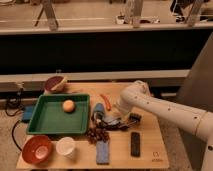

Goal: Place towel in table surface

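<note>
The table (150, 156) carries everything. The white arm (167, 107) reaches in from the right, bends at its elbow and drops toward the middle of the board. The green tray (50, 119) fills the left half and holds only a round orange fruit (68, 105).

The towel (99, 113) appears to be the crumpled blue-and-dark cloth just right of the tray. It lies low against the wood, with the gripper (121, 121) at its right end. By my reading the task is near its close. The cloth looks to be down on the table already, and what is left is to let go, if that is not done, and lift the arm clear.

Much is unsure. The gripper merges with the cloth and with a dark shape beside it, so I cannot tell whether the jaws, which are part open, have hold of the cloth. A second blue strip (102, 151) lies near the front edge, below a dark cluster (97, 135) that may be grapes. It could be a sponge or another cloth. The arm's base is cut off at the right.
</note>
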You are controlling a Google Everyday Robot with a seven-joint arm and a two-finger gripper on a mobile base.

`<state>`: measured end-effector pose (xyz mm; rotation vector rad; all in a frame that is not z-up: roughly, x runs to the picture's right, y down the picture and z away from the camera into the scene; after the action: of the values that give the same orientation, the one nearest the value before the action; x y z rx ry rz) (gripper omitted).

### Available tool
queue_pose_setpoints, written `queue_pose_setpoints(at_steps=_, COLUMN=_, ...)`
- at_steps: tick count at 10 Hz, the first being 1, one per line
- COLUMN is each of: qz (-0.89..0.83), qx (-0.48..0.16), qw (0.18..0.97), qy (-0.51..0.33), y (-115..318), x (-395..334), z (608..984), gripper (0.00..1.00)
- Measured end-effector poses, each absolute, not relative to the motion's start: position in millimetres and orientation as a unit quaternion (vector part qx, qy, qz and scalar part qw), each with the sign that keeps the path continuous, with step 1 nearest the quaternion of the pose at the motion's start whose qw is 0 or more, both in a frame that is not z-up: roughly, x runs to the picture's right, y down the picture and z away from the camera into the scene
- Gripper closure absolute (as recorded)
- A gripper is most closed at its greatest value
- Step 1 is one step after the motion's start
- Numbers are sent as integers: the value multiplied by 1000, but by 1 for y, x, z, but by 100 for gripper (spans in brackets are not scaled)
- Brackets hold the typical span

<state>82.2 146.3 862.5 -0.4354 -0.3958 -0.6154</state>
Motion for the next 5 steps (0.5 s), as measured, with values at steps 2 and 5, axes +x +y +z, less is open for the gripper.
queue_pose_setpoints(at_steps=2, qz=-361, qx=-205, qw=882, qy=-222, y=147, x=74, z=864, gripper=33)
queue_pose_setpoints(at_steps=5, qz=-458, qx=-182, qw=829, qy=-263, y=153, x=68, z=857, gripper=33)
